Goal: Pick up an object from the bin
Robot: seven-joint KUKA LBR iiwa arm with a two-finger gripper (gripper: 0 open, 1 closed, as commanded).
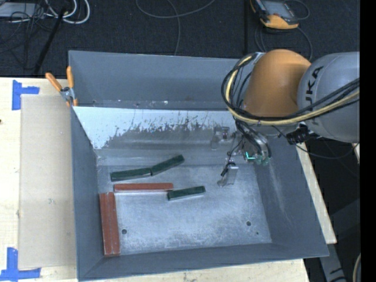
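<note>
Right of centre in bin (147, 81): gripper (228, 174) over bare floor (jaw state cannot be told); short dark green bar (186, 192) near, apart, leftward; arm (335, 107) lettered "UKA".

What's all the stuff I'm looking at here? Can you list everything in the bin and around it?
Bin: one, grey metal, middle of the view.
End-to-end green bars: two, dark green, at a slight angle, left half of the bin floor.
Thin brown bar: one, reddish brown, just below the end-to-end green bars.
Short green bar: one, dark green, at the thin bar's right end.
Thick brown block: one, reddish brown, along the left wall.
Cables: several, on the dark floor beyond the bin.
Arm: one, grey with an orange cover, from the right.
Tool: one, metal, over bare floor right of the short green bar.
</note>
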